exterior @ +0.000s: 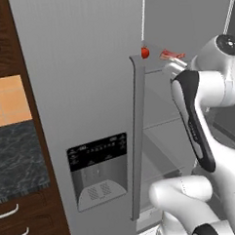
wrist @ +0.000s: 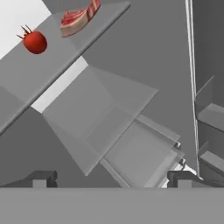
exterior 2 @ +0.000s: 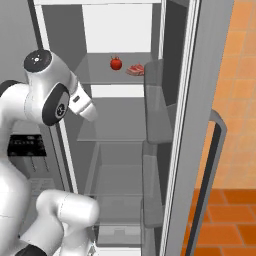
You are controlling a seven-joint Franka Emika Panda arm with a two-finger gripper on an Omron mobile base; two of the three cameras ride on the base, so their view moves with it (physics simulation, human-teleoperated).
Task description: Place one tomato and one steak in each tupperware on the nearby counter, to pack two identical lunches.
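A red tomato (wrist: 35, 41) and a raw steak (wrist: 78, 18) lie side by side on an upper shelf of the open fridge, the tomato (exterior 2: 116, 63) left of the steak (exterior 2: 136, 70). From the left base view the tomato (exterior: 145, 52) and steak (exterior: 171, 54) peek out past the edge of the closed door. My gripper (wrist: 113, 179) is open and empty, held below and in front of that shelf, apart from both foods. The black marbled counter (exterior: 14, 159) lies to the left of the fridge. The tupperware is out of view.
The closed left fridge door (exterior: 78, 68) carries a dispenser panel (exterior: 98, 169) and a long handle (exterior: 136, 138). The right door (exterior 2: 200, 125) stands swung open with bins (exterior 2: 154, 85) on its inside. Glass shelves (exterior 2: 112, 125) sit below the food. Wooden drawers (exterior: 18, 227) are under the counter.
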